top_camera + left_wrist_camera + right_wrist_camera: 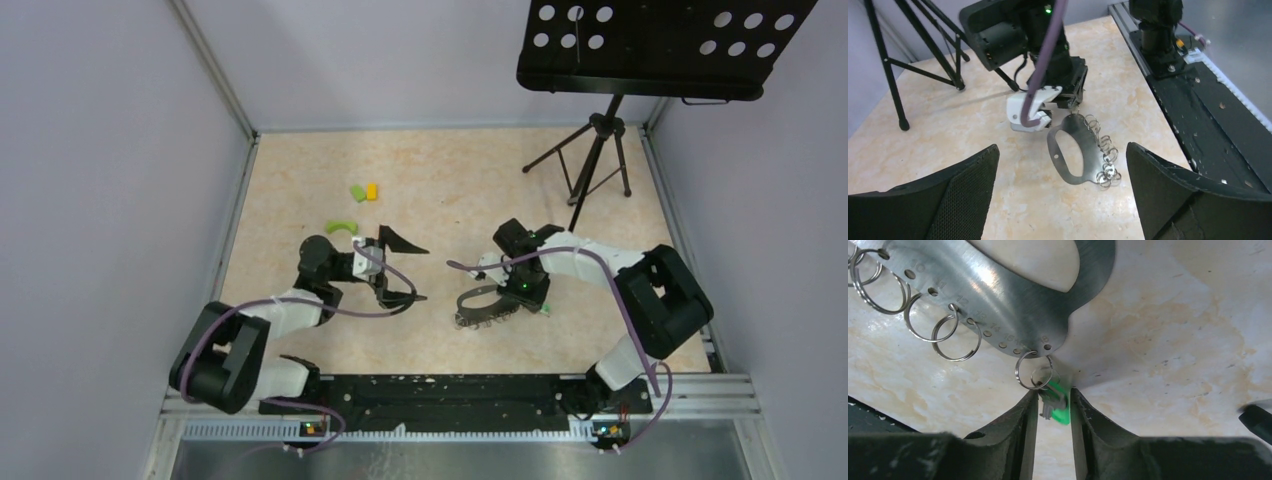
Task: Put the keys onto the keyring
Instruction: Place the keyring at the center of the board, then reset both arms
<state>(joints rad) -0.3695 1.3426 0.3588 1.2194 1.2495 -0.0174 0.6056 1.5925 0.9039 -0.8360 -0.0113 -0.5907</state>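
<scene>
Here, L claw gapes fully wide, holding nothing, near the keyring, which lies flat on the bench btwn both arms. R claw, fingers barely parted, straddles the green-tagged key dangling at the keyring's end; can't tell whether it's gripped.

Table: pale beige marbled top, framed by metal rails. Far left on it: small green block touching a yellow block; a curved green piece nearer. Far right: black tripod stand, feet on the surface. Centre-right: keyring, split rings along one edge; whether it lies flat is unclear.
</scene>
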